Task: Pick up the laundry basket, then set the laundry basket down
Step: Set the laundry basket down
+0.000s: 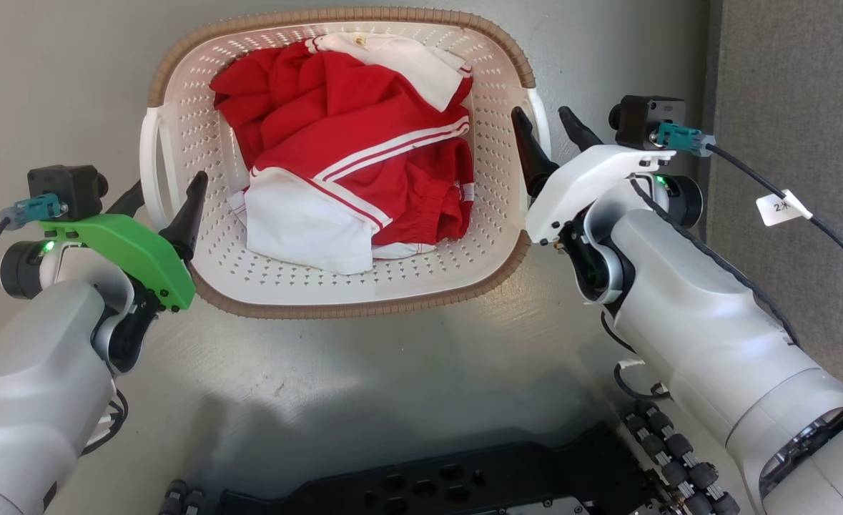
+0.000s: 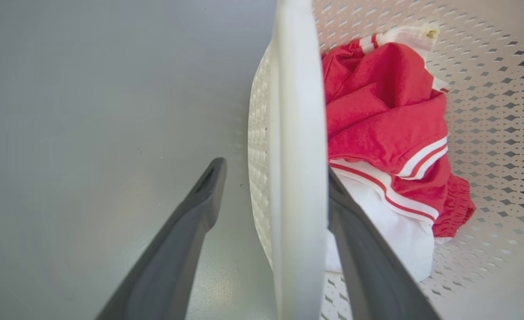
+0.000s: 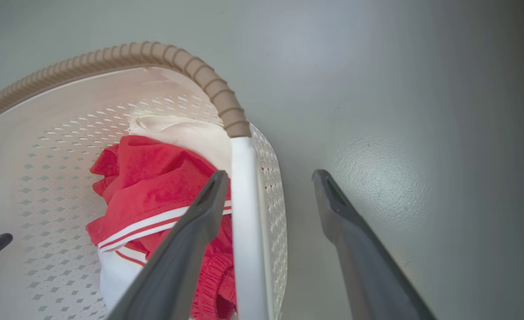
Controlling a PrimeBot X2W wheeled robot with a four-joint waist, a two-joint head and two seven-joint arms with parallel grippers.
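Basket: the laundry basket [image 1: 335,311] is sitting on the grey floor [image 1: 392,400], with clothes [image 1: 349,150] bunching inside.
Left gripper [image 1: 167,182]: spread, straddling the left handle [image 2: 299,155], not clamping.
Right gripper [image 1: 540,111]: spread, straddling the right handle [image 3: 244,213].
Risk: uneven closing is probably tipping the load; finger depth is unclear.

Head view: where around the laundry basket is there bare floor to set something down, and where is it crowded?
Free: the grey floor between the laundry basket and the robot's black base; also the floor beyond its left handle. Crowded: both handles, straddled by the open left gripper and right gripper, and the inside, heaped with clothes.
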